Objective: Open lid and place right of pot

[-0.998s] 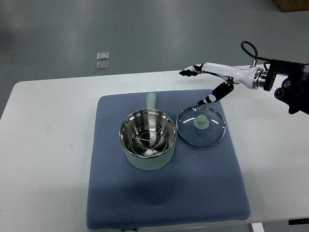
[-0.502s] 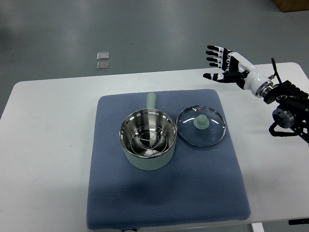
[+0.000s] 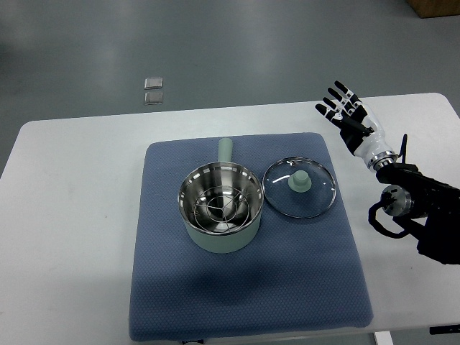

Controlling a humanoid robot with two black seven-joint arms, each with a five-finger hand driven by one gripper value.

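White table (image 3: 72, 215), blue mat (image 3: 244, 287) spread across its middle. Two small clear squares (image 3: 153, 90) on the grey floor beyond the table's far edge, well to the left of the hand.

Pot (image 3: 220, 207) on the mat, pale green outside, steel inside, uncovered. A wire rack (image 3: 220, 208) sits down in it. Its green handle (image 3: 225, 149) points toward the far edge of the mat. Pot is well left of the hand and nearer the robot.

Lid (image 3: 300, 187): glass with a metal rim and a green knob (image 3: 299, 180) on top, lying flat on the mat, knob up. It sits just beside the pot on the pot's right, rims close; whether they touch, cannot tell. It lies left of the hand and below it in the picture, apart from it.

Right hand (image 3: 350, 121): over the table's right part, off the mat, fingers (image 3: 334, 98) spread apart and pointing to the far side. Holds nothing. White wrist and black forearm (image 3: 417, 208) run down toward the right edge.
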